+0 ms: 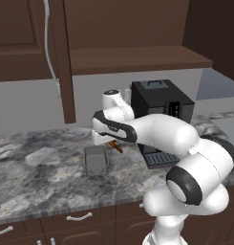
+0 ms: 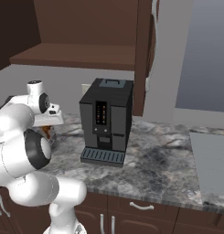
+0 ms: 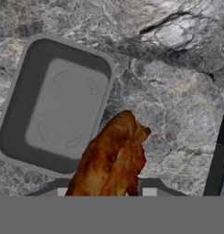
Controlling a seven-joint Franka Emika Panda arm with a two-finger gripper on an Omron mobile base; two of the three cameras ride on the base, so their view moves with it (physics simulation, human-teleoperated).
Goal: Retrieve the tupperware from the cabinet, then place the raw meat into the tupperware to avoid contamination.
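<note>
Pincer [image 1: 109, 141] held the raw meat [image 3: 111, 162] between its jaws, above the worktop [image 1: 37, 172]. Tupperware [image 3: 56, 105] sat open on the worktop about midway between its front and back edges, just beside and below the meat, left of the coffee machine [image 1: 161, 115].

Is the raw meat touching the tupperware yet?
Apart. In the hand view the meat hangs in the jaws above counter beside the empty tupperware, not inside it.
</note>
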